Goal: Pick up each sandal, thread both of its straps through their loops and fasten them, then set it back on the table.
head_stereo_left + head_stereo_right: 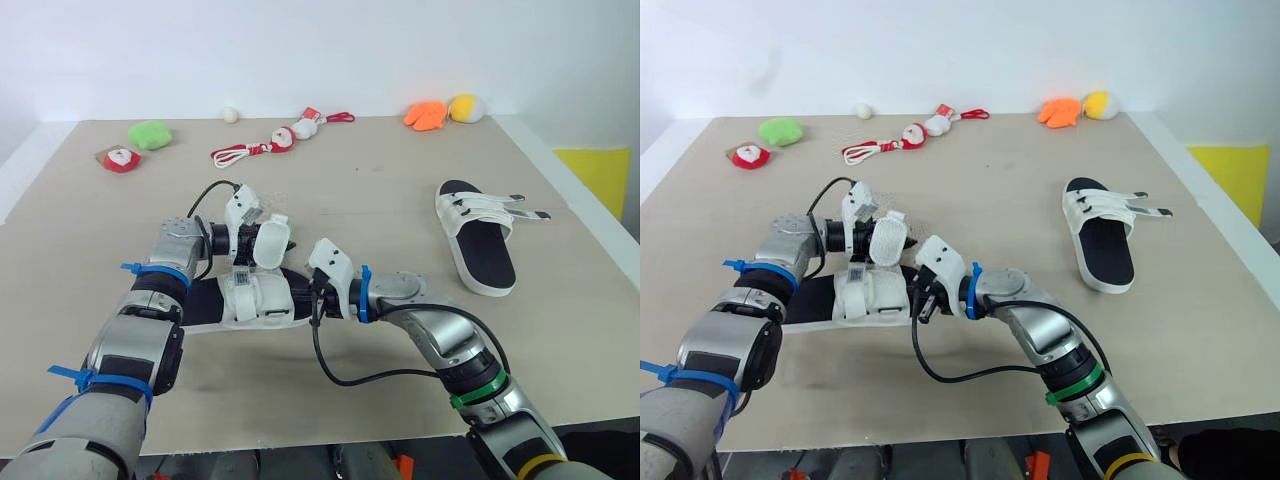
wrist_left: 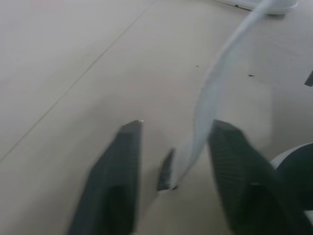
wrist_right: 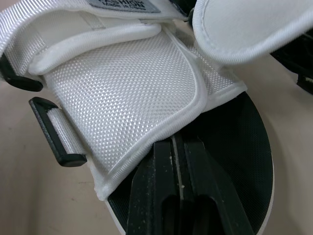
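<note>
- Two slide sandals on the tan table: near sandal at 8 o'clock from the table's middle, lying between both arms; far sandal at 3 o'clock, well apart, touched by neither gripper.
- Left gripper spread wide, with a loose white strap running up between the fingers and brushing one of them; not clamped.
- Right gripper closed tight, tips tucked at the hem of the mesh strap over the black footbed; impossible to tell whether pinching that hem or only pressed under it.
- Probably light and easy to lift, judging by the look: firm foam sole, limp and floppy webbing. Best taken by the sole's edge for carrying, and by a strap's free end for threading, close to the tip to stop it folding.
- Black footbed, white sole rim, two broad white straps of woven mesh with padded edges, black plastic loop at the side; strap ends black-tipped on the far sandal.
</note>
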Available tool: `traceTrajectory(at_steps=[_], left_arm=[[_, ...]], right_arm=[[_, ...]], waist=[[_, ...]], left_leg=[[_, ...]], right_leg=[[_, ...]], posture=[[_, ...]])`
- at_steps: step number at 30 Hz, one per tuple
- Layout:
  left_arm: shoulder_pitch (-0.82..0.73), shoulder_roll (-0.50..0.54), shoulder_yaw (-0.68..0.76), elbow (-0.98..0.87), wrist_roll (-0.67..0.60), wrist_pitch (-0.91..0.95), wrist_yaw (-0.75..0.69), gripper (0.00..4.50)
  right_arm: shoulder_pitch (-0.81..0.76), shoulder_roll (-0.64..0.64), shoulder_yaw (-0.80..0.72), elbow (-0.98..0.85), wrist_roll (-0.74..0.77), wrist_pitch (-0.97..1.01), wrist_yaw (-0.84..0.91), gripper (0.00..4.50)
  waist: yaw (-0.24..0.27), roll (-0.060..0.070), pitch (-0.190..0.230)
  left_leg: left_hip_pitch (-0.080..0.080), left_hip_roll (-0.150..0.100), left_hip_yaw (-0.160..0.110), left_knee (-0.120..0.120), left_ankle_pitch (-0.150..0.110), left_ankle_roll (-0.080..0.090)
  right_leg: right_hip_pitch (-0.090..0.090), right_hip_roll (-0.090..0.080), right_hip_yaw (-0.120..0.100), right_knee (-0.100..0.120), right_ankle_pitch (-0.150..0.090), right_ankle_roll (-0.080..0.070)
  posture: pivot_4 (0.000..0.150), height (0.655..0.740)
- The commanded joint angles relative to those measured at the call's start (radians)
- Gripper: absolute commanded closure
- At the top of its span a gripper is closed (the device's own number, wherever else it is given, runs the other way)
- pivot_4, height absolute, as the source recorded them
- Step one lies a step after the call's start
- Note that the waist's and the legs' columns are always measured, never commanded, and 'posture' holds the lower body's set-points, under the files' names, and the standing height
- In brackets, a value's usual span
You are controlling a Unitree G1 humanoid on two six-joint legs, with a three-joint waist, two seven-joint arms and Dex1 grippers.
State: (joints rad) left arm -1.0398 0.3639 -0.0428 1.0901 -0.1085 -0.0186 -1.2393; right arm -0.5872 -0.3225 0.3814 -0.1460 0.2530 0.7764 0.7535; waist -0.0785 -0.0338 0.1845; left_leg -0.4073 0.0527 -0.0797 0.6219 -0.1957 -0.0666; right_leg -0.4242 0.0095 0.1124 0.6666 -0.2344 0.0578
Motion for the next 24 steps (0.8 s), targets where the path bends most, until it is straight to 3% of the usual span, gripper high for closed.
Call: traceTrajectory(at_steps=[1, 2, 9, 16, 18, 24], left_arm=[[-0.012, 0.008, 0.009, -0.022, -0.003, 0.004, -0.028, 3.88], [-0.009, 0.011, 0.010, -0.025, -0.004, 0.004, -0.033, 4.42], [-0.005, 0.033, 0.004, -0.072, 0.025, -0.166, 0.005, 4.47], [-0.035, 0.133, -0.059, -0.173, 0.237, -0.900, 0.256, 4.47], [-0.046, 0.177, -0.083, -0.205, 0.351, -1.113, 0.352, 4.47], [-0.006, 0.218, -0.082, -0.296, 0.500, -1.538, 0.499, 4.47]], right_arm=[[0.007, -0.008, -0.018, -0.018, -0.004, 0.011, -0.015, 4.50], [0.009, -0.008, -0.017, -0.019, -0.004, 0.011, -0.016, 4.50], [0.004, -0.006, -0.010, -0.011, -0.006, 0.002, -0.012, 4.50], [0.004, -0.014, -0.001, -0.010, -0.010, -0.004, -0.001, 4.50], [0.005, -0.014, 0.001, -0.010, -0.010, -0.005, 0.000, 4.50], [0.007, -0.016, 0.006, -0.010, -0.010, -0.007, 0.007, 4.50]], waist=[[0.000, 0.000, 0.000], [0.000, 0.000, 0.000], [0.000, 0.000, 0.000], [0.005, 0.000, 0.000], [0.005, 0.000, 0.000], [0.006, 0.000, 0.000]], left_leg=[[0.000, 0.000, 0.000, 0.000, 0.000, 0.000], [0.000, 0.000, 0.000, 0.000, 0.000, 0.000], [0.000, 0.000, 0.000, 0.000, 0.000, 0.000], [0.000, 0.000, 0.000, -0.001, 0.000, 0.000], [0.000, 0.000, 0.000, -0.001, 0.000, 0.000], [0.000, 0.000, 0.000, 0.000, 0.000, 0.000]], right_leg=[[0.000, 0.000, 0.000, 0.000, 0.000, 0.000], [0.000, 0.000, 0.000, 0.000, 0.000, 0.000], [0.000, 0.000, 0.000, 0.000, 0.000, 0.000], [0.000, 0.000, 0.000, 0.000, 0.000, 0.000], [0.000, -0.001, 0.000, -0.001, 0.000, 0.000], [0.000, -0.001, 0.000, -0.001, 0.000, 0.000]], posture=[[0.150, 0.7400], [0.150, 0.7400], [0.150, 0.7400], [0.150, 0.7400], [0.150, 0.7400], [0.150, 0.7400]])
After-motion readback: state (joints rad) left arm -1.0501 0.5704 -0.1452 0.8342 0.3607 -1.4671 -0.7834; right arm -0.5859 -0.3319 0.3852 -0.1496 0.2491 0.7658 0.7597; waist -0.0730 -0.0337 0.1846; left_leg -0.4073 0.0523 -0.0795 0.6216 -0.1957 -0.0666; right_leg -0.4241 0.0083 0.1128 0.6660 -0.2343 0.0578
